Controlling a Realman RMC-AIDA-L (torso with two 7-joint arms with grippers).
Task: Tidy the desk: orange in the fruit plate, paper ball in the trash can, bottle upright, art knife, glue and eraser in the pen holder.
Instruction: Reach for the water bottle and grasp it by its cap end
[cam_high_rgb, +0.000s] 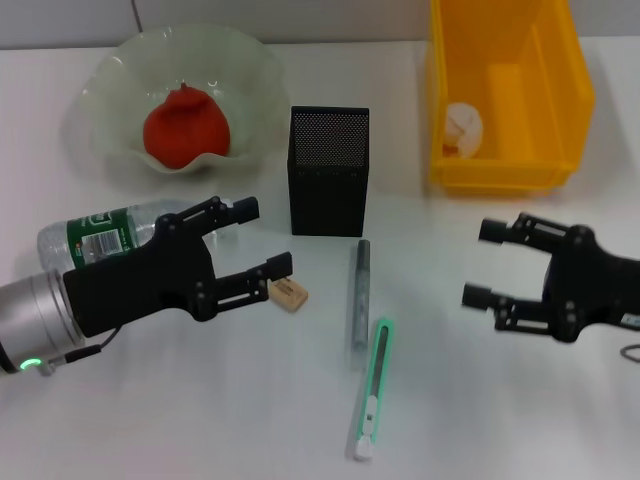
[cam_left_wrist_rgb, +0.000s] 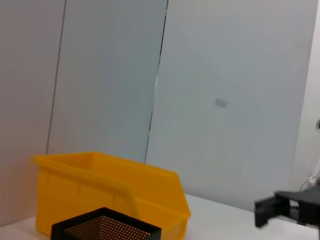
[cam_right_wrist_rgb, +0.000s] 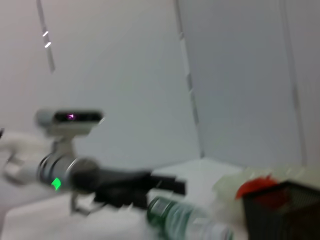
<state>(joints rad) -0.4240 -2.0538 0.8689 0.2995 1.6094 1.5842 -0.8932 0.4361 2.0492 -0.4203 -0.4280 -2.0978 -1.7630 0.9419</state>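
The orange (cam_high_rgb: 185, 125) lies in the pale green fruit plate (cam_high_rgb: 110, 70) at the back left. The paper ball (cam_high_rgb: 463, 125) sits inside the yellow trash can (cam_high_rgb: 510, 95) at the back right. The bottle (cam_high_rgb: 95, 238) lies on its side at the left, partly behind my left gripper (cam_high_rgb: 266, 236), which is open above the table beside it. Just past its lower finger rests the eraser (cam_high_rgb: 288, 294). The grey glue stick (cam_high_rgb: 360, 290) and the green art knife (cam_high_rgb: 372, 390) lie in front of the black mesh pen holder (cam_high_rgb: 328, 170). My right gripper (cam_high_rgb: 482, 263) hovers open at the right, holding nothing.
The left wrist view shows the trash can (cam_left_wrist_rgb: 110, 195), the pen holder's rim (cam_left_wrist_rgb: 105, 231) and the right gripper (cam_left_wrist_rgb: 280, 212) farther off. The right wrist view shows the lying bottle (cam_right_wrist_rgb: 185, 220), the pen holder (cam_right_wrist_rgb: 285, 210) and the left arm (cam_right_wrist_rgb: 75, 175).
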